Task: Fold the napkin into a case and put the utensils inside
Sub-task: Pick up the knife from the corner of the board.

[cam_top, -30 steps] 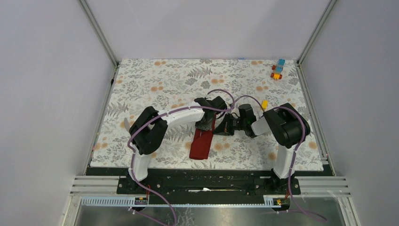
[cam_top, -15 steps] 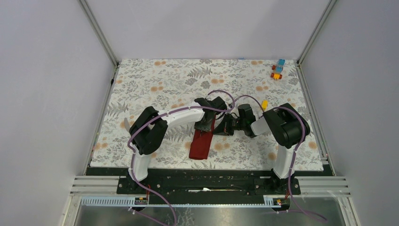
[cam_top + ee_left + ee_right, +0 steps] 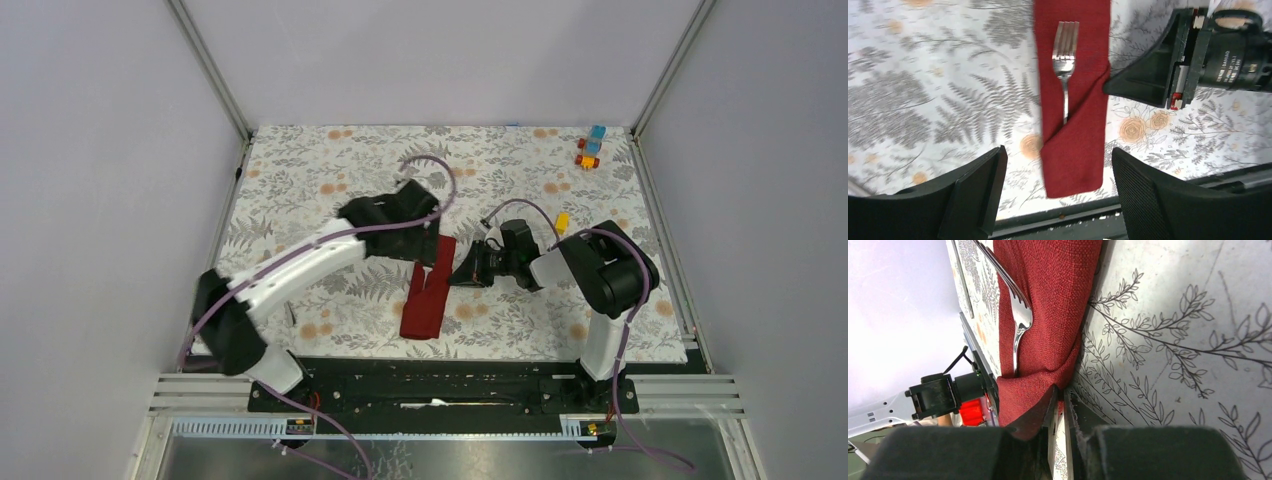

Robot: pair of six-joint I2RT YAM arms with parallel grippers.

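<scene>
The dark red napkin (image 3: 426,295) lies as a narrow folded case near the table's front edge. A silver fork (image 3: 1065,55) rests on it, tines toward the far end and handle tucked under the diagonal flap. My left gripper (image 3: 1059,152) hovers open above the case (image 3: 1075,145), holding nothing. My right gripper (image 3: 463,271) sits low at the case's right edge. Its jaws are almost together, with the cloth edge (image 3: 1048,300) between the tips (image 3: 1062,390). A thin dark sliver (image 3: 291,313) under the left forearm may be the knife.
Small toy blocks (image 3: 590,150) stand at the far right corner, and a yellow one (image 3: 562,220) lies beside the right arm. The black front rail (image 3: 1073,220) runs just past the case's near end. The floral mat (image 3: 330,180) covers the table.
My left gripper opened, let go of the fork and drew back up to the left, leaving the fork in the case. The right gripper stayed at the cloth edge and its jaws eased slightly.
</scene>
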